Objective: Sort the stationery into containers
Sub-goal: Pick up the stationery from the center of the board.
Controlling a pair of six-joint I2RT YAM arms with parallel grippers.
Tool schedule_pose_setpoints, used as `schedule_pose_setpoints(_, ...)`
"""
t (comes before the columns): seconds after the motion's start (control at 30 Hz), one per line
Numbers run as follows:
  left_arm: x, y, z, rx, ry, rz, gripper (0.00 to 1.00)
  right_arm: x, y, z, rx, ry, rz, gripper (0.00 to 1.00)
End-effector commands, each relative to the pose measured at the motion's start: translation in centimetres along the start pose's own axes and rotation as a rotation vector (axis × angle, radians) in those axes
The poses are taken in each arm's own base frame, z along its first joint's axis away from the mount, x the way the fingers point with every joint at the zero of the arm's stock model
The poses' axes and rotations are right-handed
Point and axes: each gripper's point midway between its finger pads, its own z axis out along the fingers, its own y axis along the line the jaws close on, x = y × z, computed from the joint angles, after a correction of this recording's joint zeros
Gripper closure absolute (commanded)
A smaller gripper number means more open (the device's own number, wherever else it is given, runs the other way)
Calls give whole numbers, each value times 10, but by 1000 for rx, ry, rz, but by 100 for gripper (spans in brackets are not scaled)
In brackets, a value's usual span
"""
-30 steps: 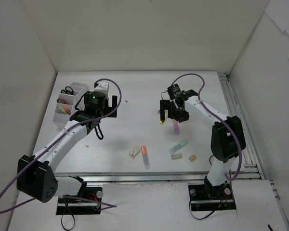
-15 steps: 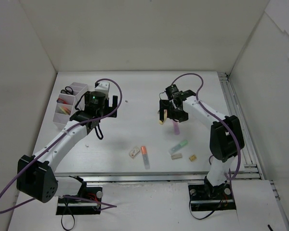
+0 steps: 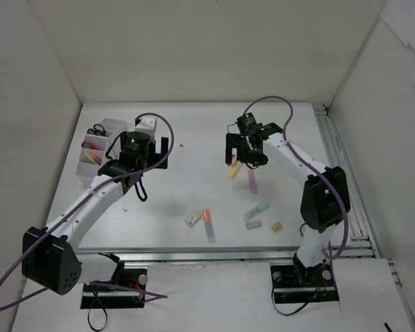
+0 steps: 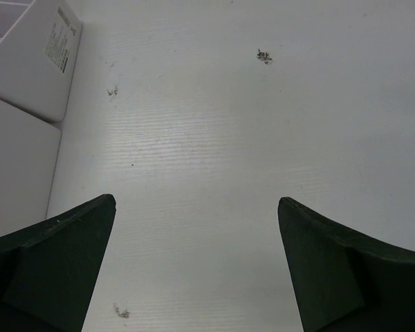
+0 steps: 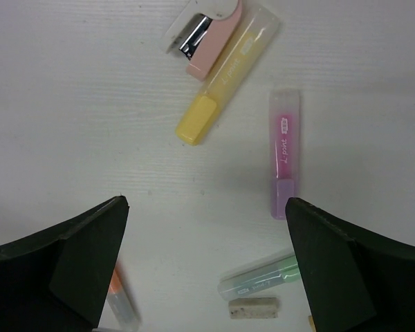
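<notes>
The right gripper (image 5: 204,207) hangs spread and empty over the yellow highlighter (image 5: 225,76), which lies flat right against a small stapler (image 5: 204,31), near a pink highlighter (image 5: 285,155) and well apart from the organiser (image 3: 90,178) at far left. It looks light, stiff and smooth, apt to roll or slip, so pinch it across mid-barrel, clear of the stapler. The left gripper (image 4: 197,200), also spread empty, sits just beside the organiser.

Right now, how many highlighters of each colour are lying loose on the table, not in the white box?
Yellow highlighter: 1
Pink highlighter: 1
Green highlighter: 1
Orange highlighter: 1
Total: 4
</notes>
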Motion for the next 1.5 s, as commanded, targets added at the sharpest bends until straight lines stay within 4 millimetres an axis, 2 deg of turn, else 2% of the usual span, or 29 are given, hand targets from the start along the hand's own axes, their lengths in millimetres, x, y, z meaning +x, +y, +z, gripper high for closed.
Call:
schedule_pose_setpoints(0.0, -23, 1, -13, -1, -73, 4, 1, -16, 6, -2, 12, -42, 33, 5)
schedule_pose_setpoints(0.17, -31, 6, -14, -14, -76, 25, 0, -2, -7, 20, 76, 9, 84, 5)
schedule_pose_setpoints(0.27, -30, 7, -16, -18, -81, 24, 0, 13, -23, 32, 116, 49, 124, 7)
schedule_pose_setpoints(0.3, -31, 7, -17, -13, -89, 23, 0, 21, -35, 39, 141, 68, 157, 7)
schedule_pose_setpoints(0.4, -33, 6, -14, 1, -111, 0, 1, 29, -46, 53, 130, 90, 193, 10)
schedule_pose_setpoints(0.63, -30, 6, -10, -15, -74, -11, 1, 47, -62, 77, 149, 155, 203, 14)
schedule_pose_setpoints(0.73, -33, 6, -9, -16, -76, -5, 1, 61, -68, 82, 158, 170, 208, 30)
schedule_pose_setpoints(0.77, -34, 6, -9, -15, -78, -2, 1, 66, -64, 82, 131, 185, 210, 44)
schedule_pose_setpoints(0.8, -35, 6, -9, -13, -80, 6, 1, 75, -62, 83, 111, 205, 214, 51)
schedule_pose_setpoints(0.83, -37, 5, -9, -8, -85, 10, 1, 78, -59, 81, 96, 207, 210, 58)
schedule_pose_setpoints(0.87, -37, 3, -10, 7, -86, 18, 1, 81, -56, 78, 72, 217, 211, 75)
schedule_pose_setpoints(0.9, -39, 2, -9, 16, -94, 42, 1, 88, -56, 76, 59, 233, 201, 81)
schedule_pose_setpoints(0.93, -40, 1, -10, 24, -101, 54, 1, 86, -53, 68, 38, 218, 199, 84)
schedule_pose_setpoints(0.97, -40, -8, -12, 60, -109, 81, 1, 89, -49, 62, 12, 222, 177, 90)
schedule_pose_setpoints(1.0, -45, -15, -12, 85, -143, 108, 1, 83, -46, 51, -13, 194, 173, 91)
schedule_pose_setpoints(1.03, -38, -25, -13, 120, -149, 178, 1, 80, -43, 45, -34, 181, 168, 93)
schedule_pose_setpoints(1.1, -44, -52, -22, 236, -221, 280, 1, 71, -27, 25, -153, 171, 147, 97)
schedule_pose_setpoints(1.13, -33, -77, -28, 343, -237, 381, 1, 70, -18, 17, -209, 179, 139, 98)
schedule_pose_setpoints(1.17, -32, -89, -35, 395, -267, 428, 1, 70, -3, 5, -312, 209, 114, 100)
schedule_pose_setpoints(1.23, -24, -110, -43, 479, -300, 518, 1, 71, 12, -11, -414, 258, 93, 100)
schedule_pose_setpoints(1.27, -18, -129, -52, 558, -320, 600, 1, 77, 23, -23, -490, 304, 86, 100)
schedule_pose_setpoints(1.3, -10, -137, -57, 608, -313, 644, 1, 75, 29, -29, -541, 307, 43, 100)
schedule_pose_setpoints(1.33, -2, -152, -67, 699, -337, 729, 0, 84, 31, -38, -567, 355, 35, 100)
schedule_pose_setpoints(1.47, 17, -171, -81, 817, -364, 865, 1, 86, 47, -56, -696, 403, 30, 100)
